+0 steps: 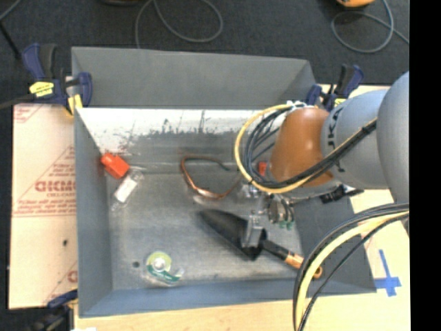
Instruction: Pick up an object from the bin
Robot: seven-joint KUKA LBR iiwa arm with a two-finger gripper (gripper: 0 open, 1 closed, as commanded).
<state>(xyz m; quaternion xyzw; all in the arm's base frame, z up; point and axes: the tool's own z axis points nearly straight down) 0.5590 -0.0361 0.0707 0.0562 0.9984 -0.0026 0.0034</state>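
Grey bin (96, 205) floor below, my gripper (253, 237) hangs over the black wedge-shaped tool (218, 221); spread or pinching, I cannot tell. Gripped off-centre, it could swing and slip.

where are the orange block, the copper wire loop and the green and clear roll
orange block (114, 164): camera view, middle of its top face
copper wire loop (186, 176): camera view, on its left bend
green and clear roll (160, 263): camera view, on its round middle
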